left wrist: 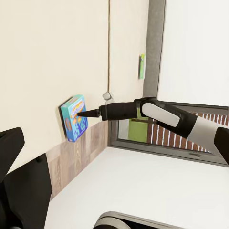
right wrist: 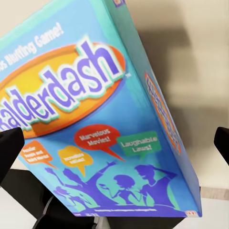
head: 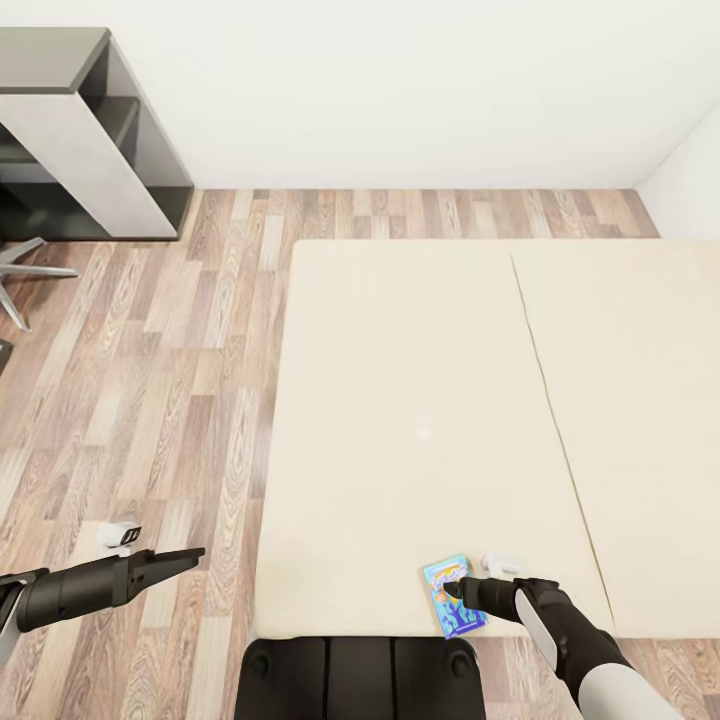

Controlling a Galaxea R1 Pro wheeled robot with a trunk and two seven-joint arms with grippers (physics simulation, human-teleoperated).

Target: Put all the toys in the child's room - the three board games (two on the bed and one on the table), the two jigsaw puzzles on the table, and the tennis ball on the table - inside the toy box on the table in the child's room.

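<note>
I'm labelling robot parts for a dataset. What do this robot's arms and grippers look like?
Both grippers, left gripper and right gripper, have slim, tapered matte-black fingers. The right arm has black segments with a pale grey-white shell; the left arm looks dark grey-black. No cables or markings visible.

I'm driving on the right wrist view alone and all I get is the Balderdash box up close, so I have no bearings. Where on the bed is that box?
Observer: The Balderdash box lies at the near edge of the bed, just in front of the robot's base.
Operator: How does my right arm come at it?
Observer: The right gripper reaches in from the robot's right, with its tips over the lid. A small white object lies on the mattress just beyond the gripper.
Operator: And the left arm?
Observer: The left gripper is off the bed, over the wood floor on the robot's left.
</note>
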